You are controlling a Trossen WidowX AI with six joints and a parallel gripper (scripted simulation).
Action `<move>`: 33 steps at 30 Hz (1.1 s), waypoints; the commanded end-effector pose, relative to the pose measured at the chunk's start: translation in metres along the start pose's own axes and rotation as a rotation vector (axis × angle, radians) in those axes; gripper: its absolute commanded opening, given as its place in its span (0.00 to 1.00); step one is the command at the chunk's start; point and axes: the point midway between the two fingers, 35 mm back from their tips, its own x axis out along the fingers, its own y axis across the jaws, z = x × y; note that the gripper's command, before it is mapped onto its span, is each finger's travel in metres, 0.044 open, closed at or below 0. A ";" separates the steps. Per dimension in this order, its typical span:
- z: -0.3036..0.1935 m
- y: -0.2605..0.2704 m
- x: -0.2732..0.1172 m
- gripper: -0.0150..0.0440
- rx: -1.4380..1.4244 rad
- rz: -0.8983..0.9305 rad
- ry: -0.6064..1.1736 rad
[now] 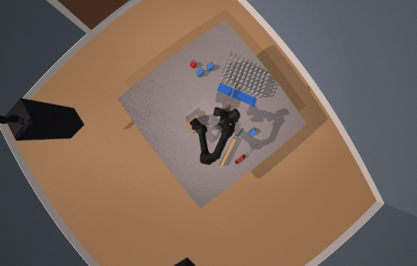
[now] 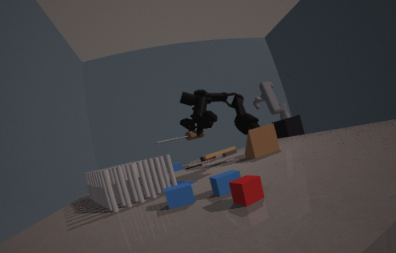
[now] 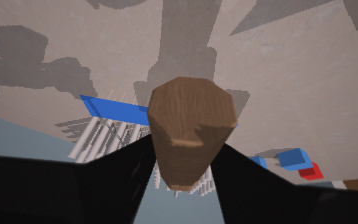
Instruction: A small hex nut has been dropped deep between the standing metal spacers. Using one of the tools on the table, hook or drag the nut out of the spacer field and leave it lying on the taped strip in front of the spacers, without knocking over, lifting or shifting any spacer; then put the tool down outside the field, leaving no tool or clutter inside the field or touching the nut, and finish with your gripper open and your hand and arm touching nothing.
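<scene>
My gripper (image 1: pixel 227 110) (image 2: pixel 198 134) (image 3: pixel 184 139) is shut on the wooden handle (image 2: pixel 192 135) (image 3: pixel 192 107) of a hook tool. Its thin metal rod (image 2: pixel 172 140) points toward the spacers and ends in a short downward bend, raised above the table in the exterior view. The standing metal spacers (image 1: pixel 248 76) (image 2: pixel 134 182) (image 3: pixel 96 141) look upright in dense rows. The blue taped strip (image 1: pixel 236 94) (image 2: pixel 190 182) (image 3: pixel 115 111) lies along their front edge. My gripper is in front of the strip, above the table. The hex nut cannot be made out in any view.
Beside the arm lie a long tan-handled tool (image 1: pixel 227 152), a red-handled tool (image 1: pixel 240 159) and a blue block (image 1: pixel 253 132). Two blue blocks (image 1: pixel 210 66) (image 1: pixel 200 72) and a red block (image 1: pixel 193 64) (image 2: pixel 246 190) lie beside the field. An orange wedge (image 2: pixel 262 141) stands near the arm's base.
</scene>
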 end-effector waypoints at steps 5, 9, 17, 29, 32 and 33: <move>-0.020 -0.009 0.000 0.25 -0.250 -0.024 0.036; -0.029 -0.013 0.001 0.25 -0.387 -0.032 0.048; -0.046 -0.022 0.002 0.25 -0.663 -0.044 0.074; -0.076 -0.043 0.003 0.25 -1.061 -0.042 0.130; -0.085 -0.049 0.003 0.25 -1.156 -0.036 0.146; -0.088 -0.052 0.003 0.25 -1.188 -0.034 0.152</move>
